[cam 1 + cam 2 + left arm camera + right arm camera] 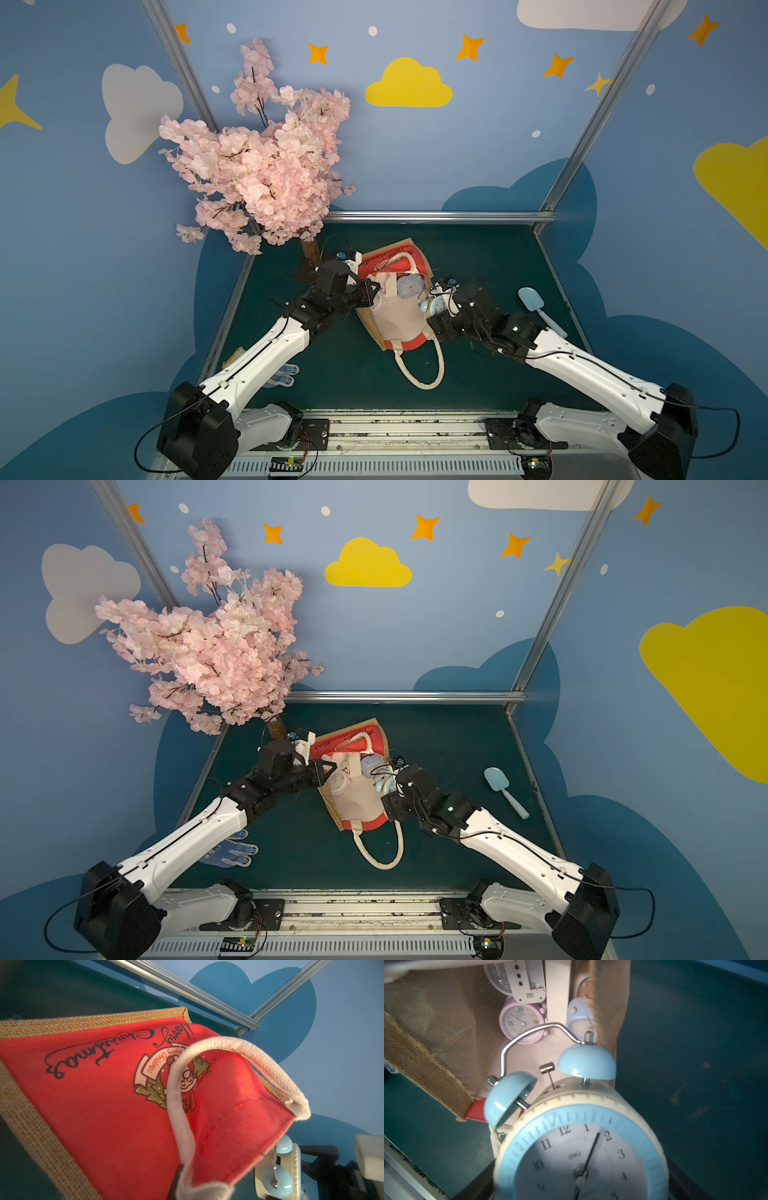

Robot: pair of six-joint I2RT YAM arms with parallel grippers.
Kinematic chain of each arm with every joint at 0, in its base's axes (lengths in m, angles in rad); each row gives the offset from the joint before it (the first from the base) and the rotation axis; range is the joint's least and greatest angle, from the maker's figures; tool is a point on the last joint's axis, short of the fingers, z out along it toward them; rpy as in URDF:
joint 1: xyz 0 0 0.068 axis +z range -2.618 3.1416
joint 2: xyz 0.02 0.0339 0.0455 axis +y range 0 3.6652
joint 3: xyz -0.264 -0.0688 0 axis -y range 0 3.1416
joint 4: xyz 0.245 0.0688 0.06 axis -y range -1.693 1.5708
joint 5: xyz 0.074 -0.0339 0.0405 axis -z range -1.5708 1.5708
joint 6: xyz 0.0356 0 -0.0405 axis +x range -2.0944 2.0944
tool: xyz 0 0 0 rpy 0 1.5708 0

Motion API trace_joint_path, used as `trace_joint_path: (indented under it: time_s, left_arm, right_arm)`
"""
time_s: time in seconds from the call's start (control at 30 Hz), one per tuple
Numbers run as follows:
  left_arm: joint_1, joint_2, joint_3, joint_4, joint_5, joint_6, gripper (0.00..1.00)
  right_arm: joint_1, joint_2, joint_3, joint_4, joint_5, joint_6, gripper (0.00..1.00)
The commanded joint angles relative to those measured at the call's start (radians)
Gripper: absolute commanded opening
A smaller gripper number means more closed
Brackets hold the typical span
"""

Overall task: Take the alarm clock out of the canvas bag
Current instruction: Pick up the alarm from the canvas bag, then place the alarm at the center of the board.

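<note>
The canvas bag (pixel 397 322) (pixel 357 802) lies on its side on the green table, mouth open and cream lining showing. My left gripper (pixel 376 289) (pixel 182 1184) is shut on its upper cream handle (pixel 239 1043) and holds the red panel (pixel 93 1095) up. The alarm clock (pixel 436 306) (pixel 386 786) (pixel 581 1147) is cream with a light blue rim and twin bells. My right gripper (pixel 444 308) (pixel 581 1184) is shut on its body at the right rim of the bag's mouth. The same alarm clock (pixel 276 1180) shows in the left wrist view.
Inside the bag are a pink clock (pixel 522 1022), a lilac one (pixel 579 1018) and white ones (pixel 500 978). The second handle (pixel 419 370) trails on the table. A blossom tree (pixel 266 166) stands back left, a blue shovel (pixel 540 309) lies right, a dotted glove (pixel 232 850) front left.
</note>
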Motion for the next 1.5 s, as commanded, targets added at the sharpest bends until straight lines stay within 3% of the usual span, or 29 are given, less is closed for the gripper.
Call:
trace_joint_path:
  time_s: [0.0, 0.37, 0.6, 1.23, 1.47]
  left_arm:
    - [0.004, 0.006, -0.013, -0.037, -0.010, -0.016, 0.04]
    - [0.004, 0.000, -0.016, -0.043, -0.010, -0.014, 0.05]
    - [0.003, -0.005, -0.018, -0.048, -0.010, -0.012, 0.05]
    - [0.002, -0.025, -0.041, -0.051, -0.018, 0.005, 0.05]
    - [0.002, -0.038, -0.054, -0.055, -0.018, 0.015, 0.05]
  right_arm:
    - [-0.039, -0.072, -0.005, -0.035, 0.021, 0.024, 0.59]
    - [-0.152, -0.172, -0.008, -0.093, 0.048, 0.014, 0.58]
    - [-0.292, -0.179, -0.001, -0.102, 0.004, 0.006, 0.58]
    - [-0.632, 0.046, 0.048, 0.020, -0.108, 0.009, 0.57]
    - [-0.727, 0.223, 0.099, 0.099, -0.129, -0.009, 0.58]
